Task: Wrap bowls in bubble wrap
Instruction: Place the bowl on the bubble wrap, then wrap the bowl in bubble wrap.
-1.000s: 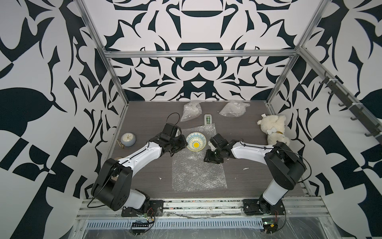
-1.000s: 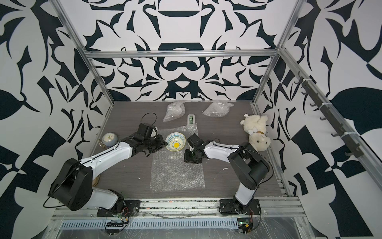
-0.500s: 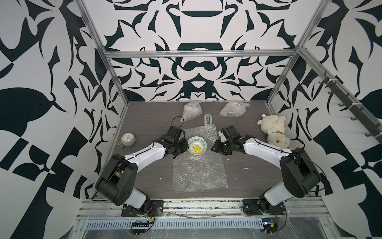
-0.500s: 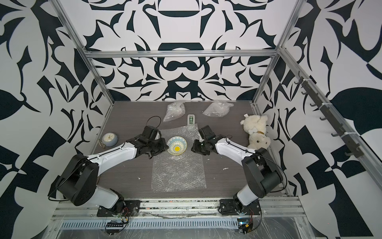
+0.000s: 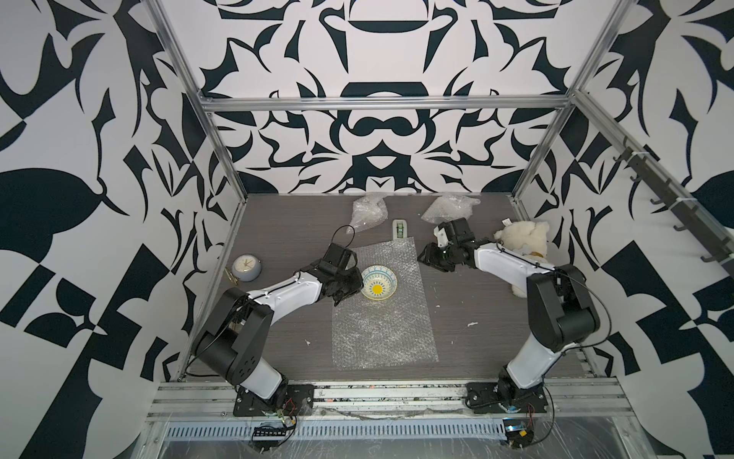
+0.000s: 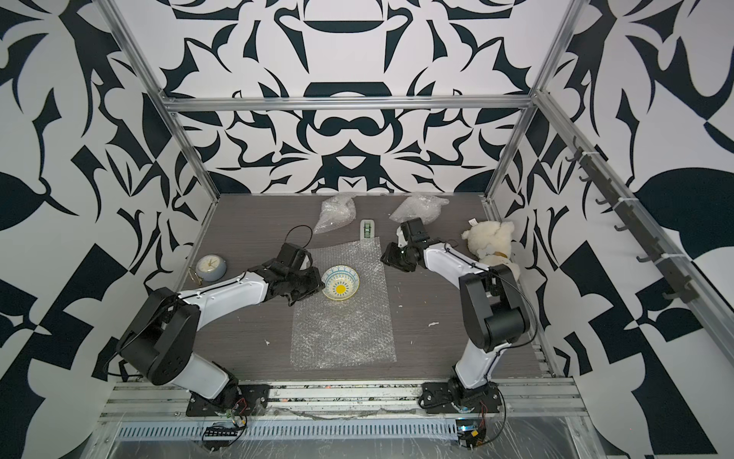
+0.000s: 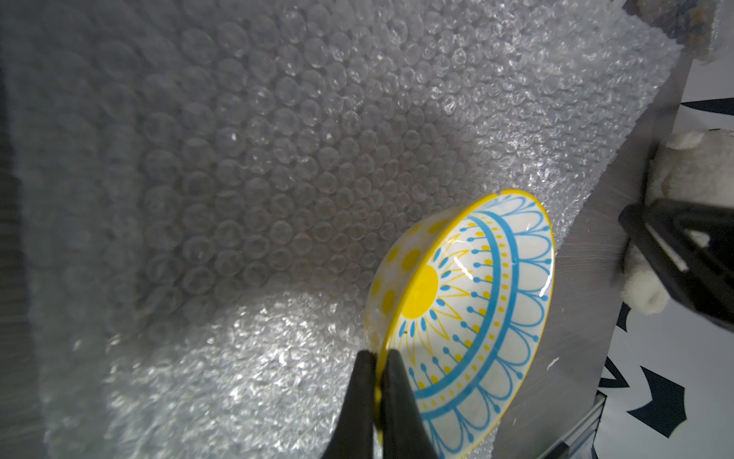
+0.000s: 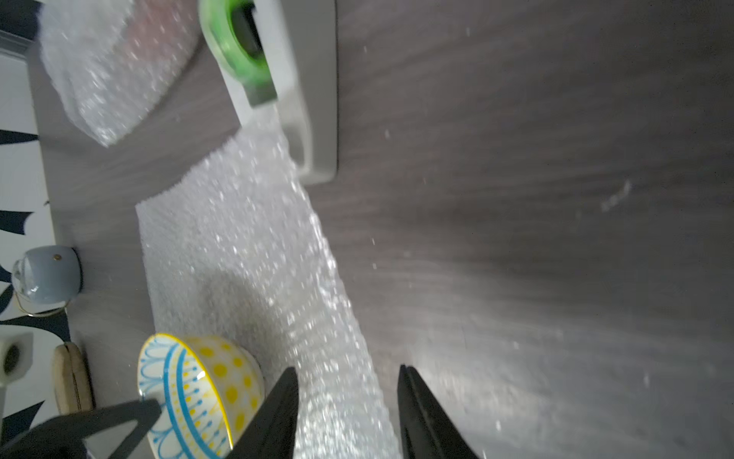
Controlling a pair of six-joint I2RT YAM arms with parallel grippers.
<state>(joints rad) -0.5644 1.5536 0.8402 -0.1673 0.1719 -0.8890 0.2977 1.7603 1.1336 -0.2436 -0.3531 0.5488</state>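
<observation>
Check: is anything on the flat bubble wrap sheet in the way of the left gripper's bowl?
Nothing visible. The bowl, pinched at its rim by the left gripper, is already over bare wrap in the far half of the sheet. The tape dispenser sits at its far edge, clear of the bowl.

Probably a lab: aluminium frame (image 5: 381, 104), patterned walls (image 5: 377, 151).

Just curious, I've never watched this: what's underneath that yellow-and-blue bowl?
A flat bubble wrap sheet lies under the bowl, spread on the grey table. The left gripper pinches the bowl's rim. The patch directly beneath is covered; whether the bowl touches it cannot be seen.
</observation>
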